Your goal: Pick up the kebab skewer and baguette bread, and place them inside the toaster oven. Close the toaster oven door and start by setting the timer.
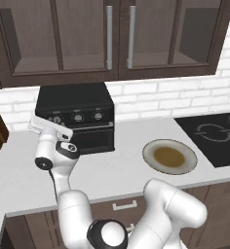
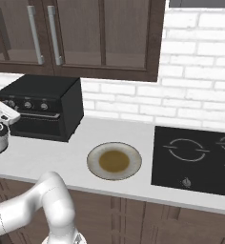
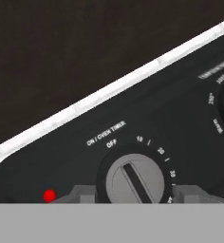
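A pale grey counter (image 1: 19, 170) runs under dark wood glass-front cabinets (image 1: 83, 34) and a white brick wall (image 2: 200, 90), with a black induction hob (image 2: 195, 159) and a round plate (image 1: 169, 156) nearby. The toaster oven (image 1: 75, 119) stands at the wall, door (image 1: 90, 138) shut, facing the room. Its timer knob (image 3: 136, 179), labelled "ON / OVEN TIMER" and "OFF", sits between the gripper (image 3: 133, 193) fingertips (image 3: 83, 193), its slot slanting; whether they pinch it I cannot tell.
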Robot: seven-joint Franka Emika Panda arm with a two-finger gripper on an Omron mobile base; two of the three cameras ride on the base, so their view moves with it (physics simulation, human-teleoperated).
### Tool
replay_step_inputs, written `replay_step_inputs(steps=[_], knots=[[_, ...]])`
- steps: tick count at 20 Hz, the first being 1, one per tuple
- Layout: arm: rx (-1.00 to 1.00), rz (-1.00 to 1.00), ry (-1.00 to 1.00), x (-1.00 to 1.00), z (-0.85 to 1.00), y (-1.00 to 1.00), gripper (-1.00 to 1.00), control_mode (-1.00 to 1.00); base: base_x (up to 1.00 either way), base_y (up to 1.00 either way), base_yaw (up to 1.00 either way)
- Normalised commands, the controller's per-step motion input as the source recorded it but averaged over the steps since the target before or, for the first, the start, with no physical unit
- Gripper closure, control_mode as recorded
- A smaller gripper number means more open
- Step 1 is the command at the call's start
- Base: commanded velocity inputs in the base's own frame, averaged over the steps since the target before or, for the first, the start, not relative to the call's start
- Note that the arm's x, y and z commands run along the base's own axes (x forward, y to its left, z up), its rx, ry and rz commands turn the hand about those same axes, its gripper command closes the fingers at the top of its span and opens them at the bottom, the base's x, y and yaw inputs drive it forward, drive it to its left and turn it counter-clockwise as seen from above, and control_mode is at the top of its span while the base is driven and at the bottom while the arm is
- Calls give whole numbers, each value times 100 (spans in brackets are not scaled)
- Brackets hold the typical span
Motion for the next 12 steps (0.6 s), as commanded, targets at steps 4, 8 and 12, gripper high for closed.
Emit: replay_step_inputs(steps=[4,8,12], knots=[[30,0,-11,0,44,-30,100,-100,0,0,0],[23,0,-15,0,52,-41,100,-100,0,0,0],[20,0,-12,0,61,-31,100,-100,0,0,0]])
